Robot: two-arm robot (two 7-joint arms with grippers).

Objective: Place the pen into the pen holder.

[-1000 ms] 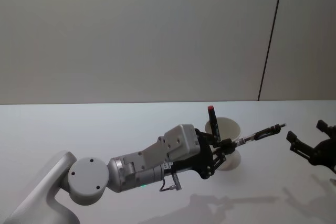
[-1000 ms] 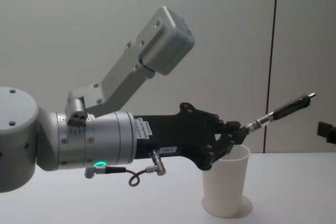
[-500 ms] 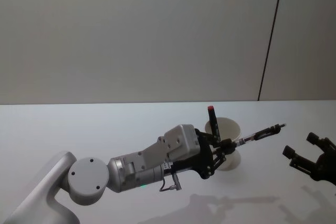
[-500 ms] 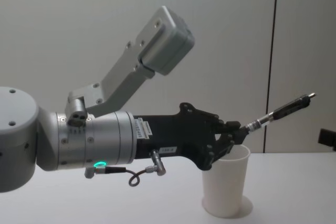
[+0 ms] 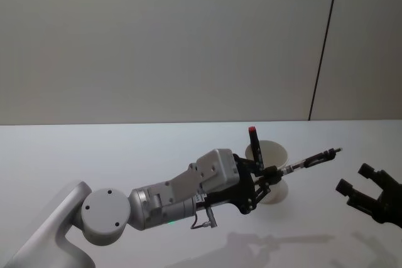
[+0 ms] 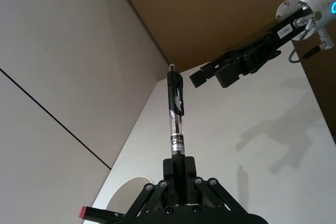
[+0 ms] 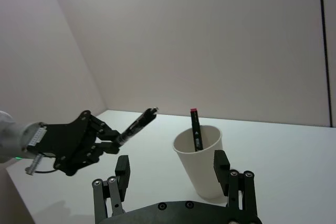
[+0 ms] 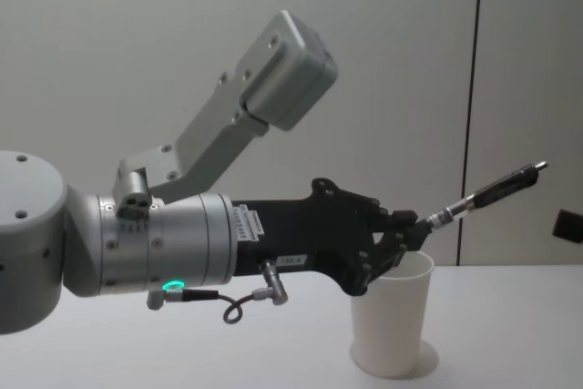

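My left gripper point(image 5: 271, 174) is shut on the lower end of a black pen point(image 5: 312, 159), which slants up and to the right, over the pen holder. The pen holder point(image 5: 276, 191) is a white paper cup standing upright on the table, partly behind the left gripper. A red-capped pen point(image 5: 252, 139) stands inside it. From the chest, the black pen point(image 8: 492, 190) rises past the cup's point(image 8: 392, 325) rim. My right gripper point(image 5: 355, 179) hovers open to the right of the cup, holding nothing, and its wrist view has the cup point(image 7: 202, 166) straight ahead of its fingers point(image 7: 122, 169).
The white table point(image 5: 125, 155) stretches wide to the left and in front of the cup. A plain wall with a dark vertical seam point(image 5: 323, 48) stands behind. My left forearm point(image 8: 182, 243) crosses the space to the left of the cup.
My right gripper has drifted lower in the head view, back toward me at the right edge. The left gripper and the black pen have not moved.
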